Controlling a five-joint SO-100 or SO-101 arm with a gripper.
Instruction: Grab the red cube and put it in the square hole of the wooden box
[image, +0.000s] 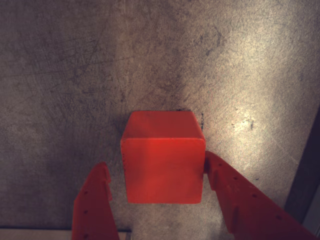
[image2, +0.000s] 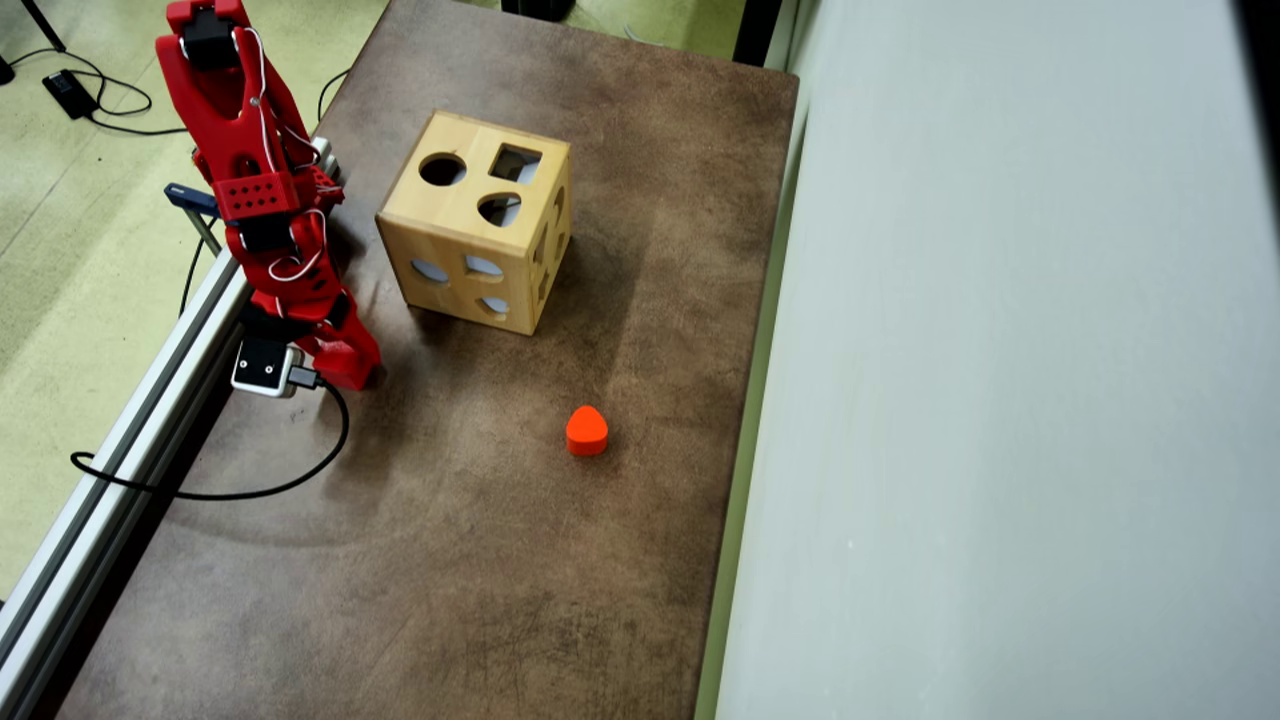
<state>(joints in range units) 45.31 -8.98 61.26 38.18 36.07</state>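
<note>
Scuffed brown tabletop (image2: 480, 560) fills most of the room's working area, with pale green floor along one side and a light grey wall panel (image2: 1000, 400) along the other. Near the far end, in the overhead view, stands the wooden box (image2: 455, 260), turned slightly askew, its top face carrying a round cut-out, a rounded teardrop cut-out and the square hole (image2: 515, 163), which sits at the top face's right rear corner. More cut-outs show on the two side faces that I can see.

An orange-red rounded block (image2: 587, 431) lies alone on the bare table, well apart from the box and from the arm.

At the table's left edge the red arm (image2: 255, 190) is folded down over a metal rail (image2: 120, 450), its tip close to the table surface just left of the box. From above, the arm's own body hides whatever is under it.

The wrist view fills that in. The red cube (image: 163, 160) sits on the table between the two red fingers (image: 92, 205) of the gripper (image: 157, 175). The jaws stand apart, wider than the cube: the right finger looks to be touching the cube's side, while a clear gap of table shows between the left finger and the cube. It has no grip on the cube, as far as I can see.
</note>
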